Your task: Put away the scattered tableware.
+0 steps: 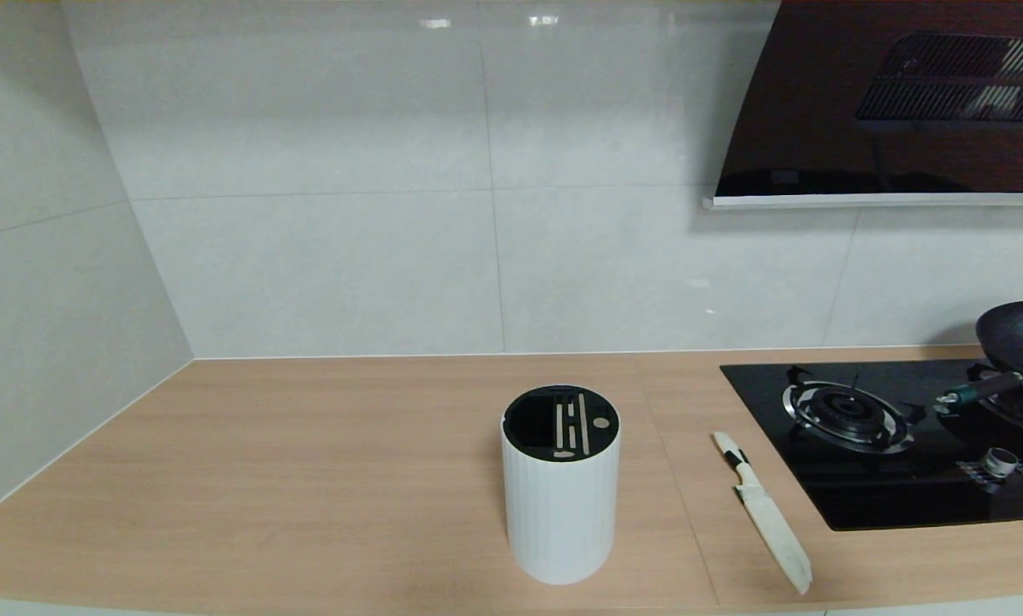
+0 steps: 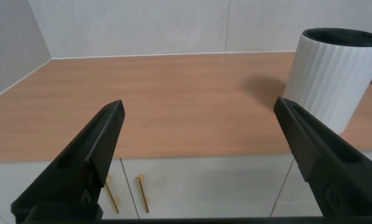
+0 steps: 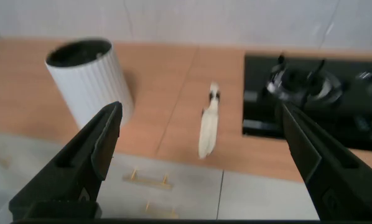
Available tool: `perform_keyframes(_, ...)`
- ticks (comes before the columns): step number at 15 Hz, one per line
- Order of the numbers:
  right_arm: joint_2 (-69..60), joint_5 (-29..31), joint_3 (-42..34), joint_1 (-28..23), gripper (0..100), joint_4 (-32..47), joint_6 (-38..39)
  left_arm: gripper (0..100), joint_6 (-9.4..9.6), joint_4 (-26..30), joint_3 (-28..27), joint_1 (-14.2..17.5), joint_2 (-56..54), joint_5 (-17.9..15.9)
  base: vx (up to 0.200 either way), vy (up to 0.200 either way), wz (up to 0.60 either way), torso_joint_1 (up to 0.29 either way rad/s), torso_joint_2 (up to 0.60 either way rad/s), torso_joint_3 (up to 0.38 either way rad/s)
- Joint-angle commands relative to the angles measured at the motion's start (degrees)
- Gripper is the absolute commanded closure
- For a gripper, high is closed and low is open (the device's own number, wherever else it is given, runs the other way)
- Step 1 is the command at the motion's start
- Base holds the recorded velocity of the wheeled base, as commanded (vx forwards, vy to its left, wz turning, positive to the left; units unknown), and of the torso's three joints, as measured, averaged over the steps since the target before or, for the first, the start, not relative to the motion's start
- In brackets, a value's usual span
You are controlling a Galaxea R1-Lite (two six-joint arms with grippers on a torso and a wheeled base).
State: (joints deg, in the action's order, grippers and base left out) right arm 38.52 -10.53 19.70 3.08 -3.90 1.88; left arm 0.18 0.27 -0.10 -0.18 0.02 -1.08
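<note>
Left gripper (image 2: 198, 107) stands open with its two dark fingers spread wide and nothing between them. I see it held off the front edge of the bench (image 2: 173, 99), above the cupboard doors with brass handles (image 2: 142, 194). Right gripper (image 3: 201, 112) is likewise open and empty, also off the front edge of the bench, and the knife (image 3: 208, 123) lies ahead of it.

In the head view, the knife holder (image 1: 560, 496) stands upright near the middle of the wooden bench (image 1: 306, 479). It is a white ribbed cylinder with a black top that has a wide opening and several narrow slots. No tableware is in it.

The knife (image 1: 764, 512) lies flat on the bench between the knife holder and the gas hob (image 1: 888, 479), apart from the holder and just beside the hob's front corner. It has a white blade and a white handle with a black band. The handle points toward the tiled wall and the blade tip toward the front edge of the bench.

A black wok (image 1: 1020, 338) sits on the right burner of the hob. A dark range hood (image 1: 819, 103) hangs above the hob.
</note>
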Motion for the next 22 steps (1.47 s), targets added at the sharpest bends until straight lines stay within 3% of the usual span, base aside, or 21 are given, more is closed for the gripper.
perform_keyframes(1,20.36,0.25,7.28,3.16,0,-0.49,1.11,0,-0.01,0.00,0.01,0.01,-0.02,0.03,0.000,0.000,0.00,0.000,0.00,0.000)
perform_keyframes(6,39.44,0.43,14.58,5.35,0,-5.24,1.20,0,-0.01,0.00,0.01,0.01,-0.02,0.03,0.000,0.000,0.00,0.000,0.00,0.000)
perform_keyframes(9,53.85,2.62,15.10,7.29,0,-16.58,1.11,0,-0.01,0.00,0.01,0.01,-0.02,-0.06,0.000,0.000,0.00,0.000,0.00,0.000)
perform_keyframes(15,76.26,8.51,14.93,7.81,0,-31.78,1.11,0,-0.01,0.00,0.01,0.01,-0.02,-0.06,0.000,0.000,0.00,0.000,0.00,0.000)
perform_keyframes(22,91.56,14.05,15.19,7.81,0,-46.46,1.20,0,-0.01,0.00,0.01,0.01,-0.02,0.03,0.000,0.000,0.00,0.000,0.00,0.000)
